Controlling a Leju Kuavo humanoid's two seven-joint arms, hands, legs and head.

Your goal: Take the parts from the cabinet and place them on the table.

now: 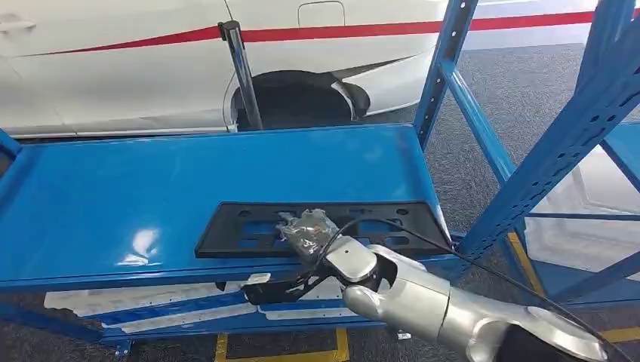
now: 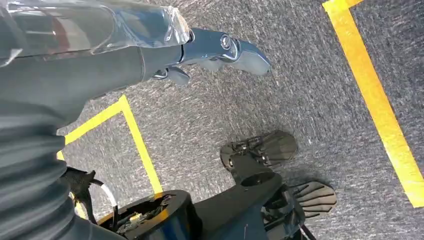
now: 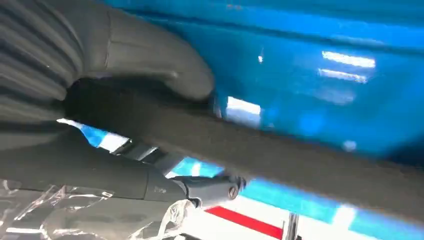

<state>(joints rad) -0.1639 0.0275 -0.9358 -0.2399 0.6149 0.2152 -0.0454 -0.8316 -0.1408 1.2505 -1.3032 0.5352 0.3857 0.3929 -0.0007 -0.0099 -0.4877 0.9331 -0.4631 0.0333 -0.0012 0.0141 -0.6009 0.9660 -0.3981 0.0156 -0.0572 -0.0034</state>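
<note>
On the blue shelf, near its front edge, your black plate part lies flat. R hand is open around that front edge, thumb over the top, darker fingers under. L hand hangs over grey carpet (yellow tape lines); fingers' state: can't tell.

right hand's fingers under plastic wrap, black part blurred, cut off
</note>
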